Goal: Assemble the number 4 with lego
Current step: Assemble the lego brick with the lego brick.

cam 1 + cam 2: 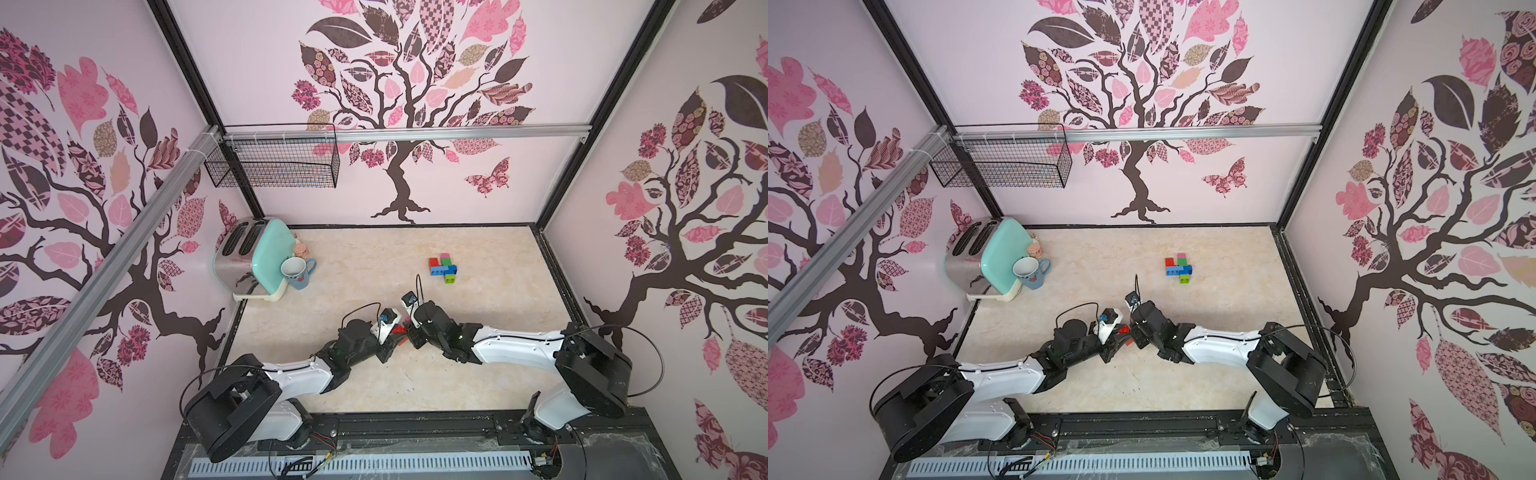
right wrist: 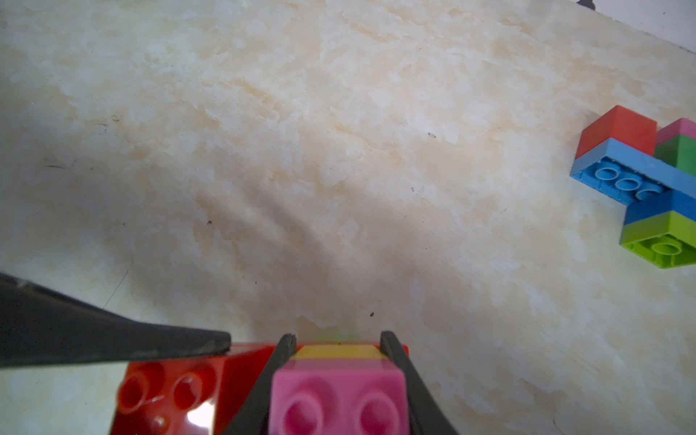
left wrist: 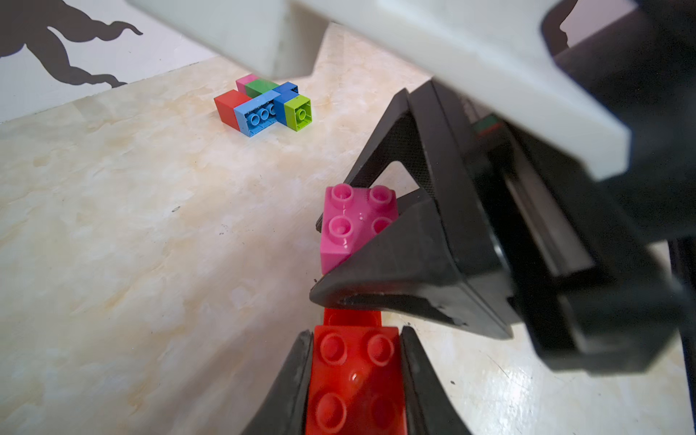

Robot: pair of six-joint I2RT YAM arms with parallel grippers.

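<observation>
We note the left tool (image 3: pixel 357 339) closed on a red brick (image 3: pixel 356 380). The right tool (image 2: pixel 338 339) is clamped on a pink brick (image 2: pixel 339 399) that has a yellow brick (image 2: pixel 337 352) stacked against its far side. Both tools meet over the middle of the bench (image 1: pixel 498 353), red and pink just beside each other, and we cannot tell whether they touch. The lego cluster (image 1: pixel 444 269), joined red, blue, green and pink bricks, lies on the bench well apart from the tools, toward the back wall.
</observation>
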